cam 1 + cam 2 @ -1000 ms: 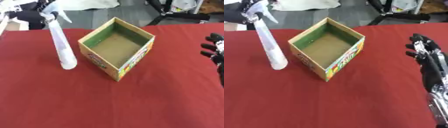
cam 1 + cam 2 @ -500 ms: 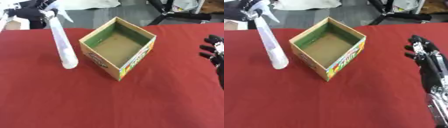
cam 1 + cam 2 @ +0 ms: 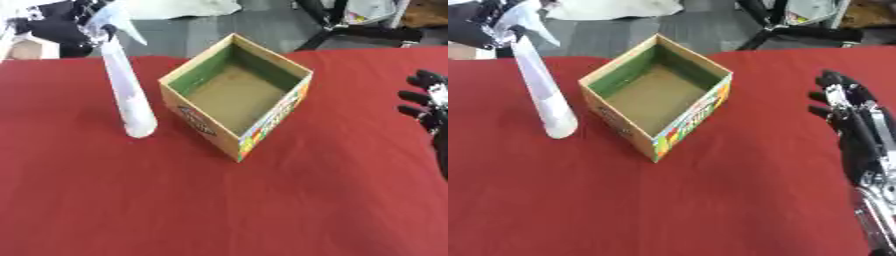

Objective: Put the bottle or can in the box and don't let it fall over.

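Red cloth (image 3: 219, 200) covers the table, with an open cardboard box (image 3: 236, 95) at its middle.
Left of the box, a white spray bottle (image 3: 124, 85) stands tilted, my left hand (image 3: 66, 20) curled round its trigger head; my right hand (image 3: 846, 107) hovers right of the box, fingers straight and apart.

White spray bottle (image 3: 127, 95): tall, slim, with a trigger head on top; stands upright with its base on the red table (image 3: 219, 200), leaning slightly, in the far-left part of the table near the far edge. Open cardboard box (image 3: 236, 95): brown walls, green inner lining, colourful print on the outer sides; sits upright with one corner turned toward the near edge, around the middle of the table toward the far edge. Bottle is just left of box, not touching; box is empty.
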